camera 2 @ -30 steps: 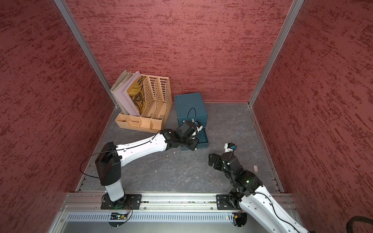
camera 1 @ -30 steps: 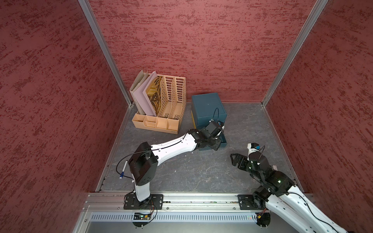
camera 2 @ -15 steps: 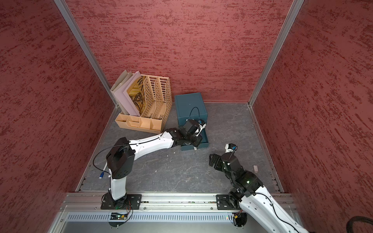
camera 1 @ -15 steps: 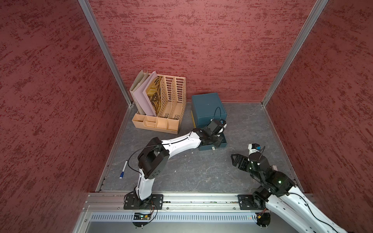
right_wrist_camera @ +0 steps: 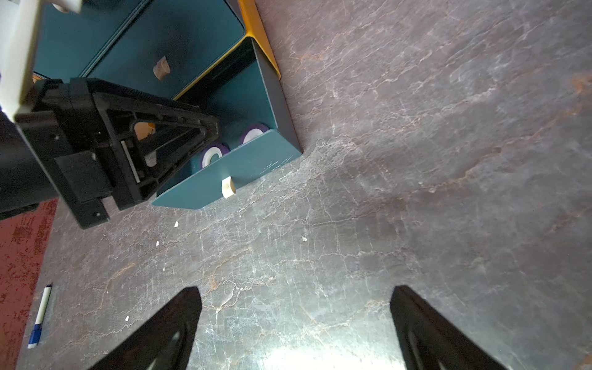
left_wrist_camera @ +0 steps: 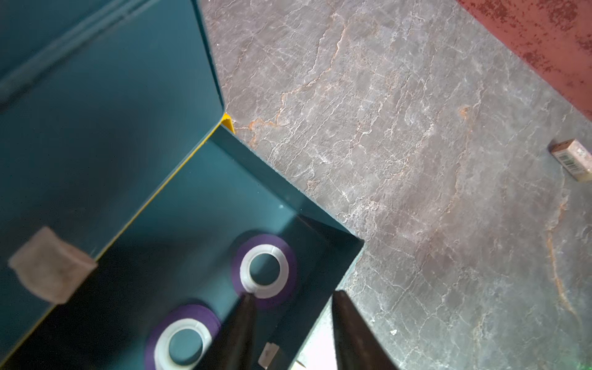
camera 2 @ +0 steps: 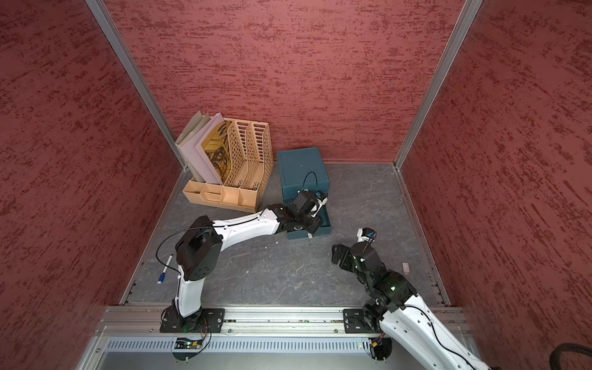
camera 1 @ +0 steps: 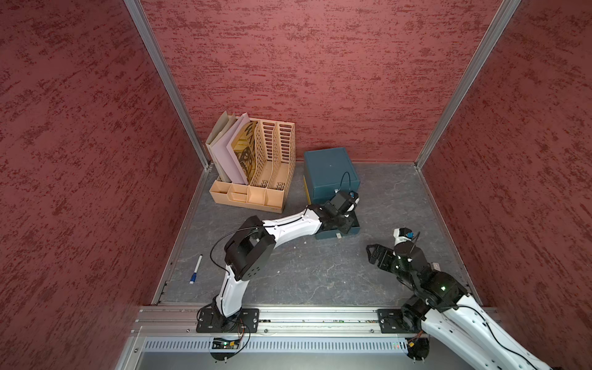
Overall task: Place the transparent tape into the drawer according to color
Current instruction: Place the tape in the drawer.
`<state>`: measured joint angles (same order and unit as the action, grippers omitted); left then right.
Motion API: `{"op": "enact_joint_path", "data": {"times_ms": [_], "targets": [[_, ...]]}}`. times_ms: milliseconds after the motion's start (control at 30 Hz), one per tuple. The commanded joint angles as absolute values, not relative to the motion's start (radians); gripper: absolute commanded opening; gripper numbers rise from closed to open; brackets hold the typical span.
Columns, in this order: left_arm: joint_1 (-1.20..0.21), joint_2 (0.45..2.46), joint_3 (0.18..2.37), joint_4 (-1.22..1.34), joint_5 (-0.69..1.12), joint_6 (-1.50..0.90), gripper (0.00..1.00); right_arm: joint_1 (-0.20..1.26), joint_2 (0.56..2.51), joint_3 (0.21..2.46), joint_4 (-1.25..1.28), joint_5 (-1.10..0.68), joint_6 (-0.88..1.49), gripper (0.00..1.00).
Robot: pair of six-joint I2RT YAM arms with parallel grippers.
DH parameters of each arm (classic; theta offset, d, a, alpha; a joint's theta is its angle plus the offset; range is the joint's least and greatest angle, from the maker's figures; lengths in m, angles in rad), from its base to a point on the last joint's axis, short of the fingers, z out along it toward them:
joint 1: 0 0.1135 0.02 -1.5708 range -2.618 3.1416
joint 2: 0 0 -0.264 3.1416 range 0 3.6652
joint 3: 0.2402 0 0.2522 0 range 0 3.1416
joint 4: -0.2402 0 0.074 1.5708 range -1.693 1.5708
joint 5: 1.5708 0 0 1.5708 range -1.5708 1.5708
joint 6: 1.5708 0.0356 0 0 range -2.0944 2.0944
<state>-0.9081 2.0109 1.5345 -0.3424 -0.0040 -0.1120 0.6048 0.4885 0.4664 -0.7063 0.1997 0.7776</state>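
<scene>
File rack at the bench's back left corner holds folders. Teal chest beside it, bottom drawer pulled out, two purple tape rolls inside. My left claw is over the drawer, released, empty. My right claw is spread wide, empty. Upper drawers shut, contents hidden.

**Red-walled cell, grey stone-look floor**

Three textured red walls show in both top views: back wall upper centre, left wall, right wall. Aluminium corner posts slant down to the floor corners. The floor is dark grey and marble-veined, lower centre. An aluminium rail spans the bottom, with a vented grey strip under it. A tan slotted file organizer holding folders is left of centre. A blue-capped marker lies lower left. The right wrist view shows a bright glare patch on the floor.
</scene>
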Motion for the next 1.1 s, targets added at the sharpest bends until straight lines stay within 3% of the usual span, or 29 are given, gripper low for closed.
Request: {"op": "enact_joint_path", "data": {"times_ms": [0, 300, 400, 733, 1067], "targets": [[-0.906, 2.013, 1.529, -0.335, -0.014, -0.102, 0.54, 0.595, 0.495, 0.464, -0.694, 0.215, 0.778, 0.98], [-0.925, 1.863, 1.458, -0.331, -0.046, -0.1, 0.85, 0.594, 0.581, 0.478, -0.631, 0.179, 0.743, 0.98], [-0.925, 1.779, 1.403, -0.331, -0.068, -0.106, 1.0, 0.594, 0.603, 0.49, -0.621, 0.175, 0.728, 0.98], [-0.865, 1.529, 1.318, -0.413, -0.13, -0.105, 1.0, 0.595, 0.672, 0.495, -0.557, 0.14, 0.717, 0.98], [-0.693, 1.56, 1.546, -0.557, -0.099, -0.173, 1.0, 0.595, 0.815, 0.566, -0.504, 0.112, 0.648, 0.98]]}}
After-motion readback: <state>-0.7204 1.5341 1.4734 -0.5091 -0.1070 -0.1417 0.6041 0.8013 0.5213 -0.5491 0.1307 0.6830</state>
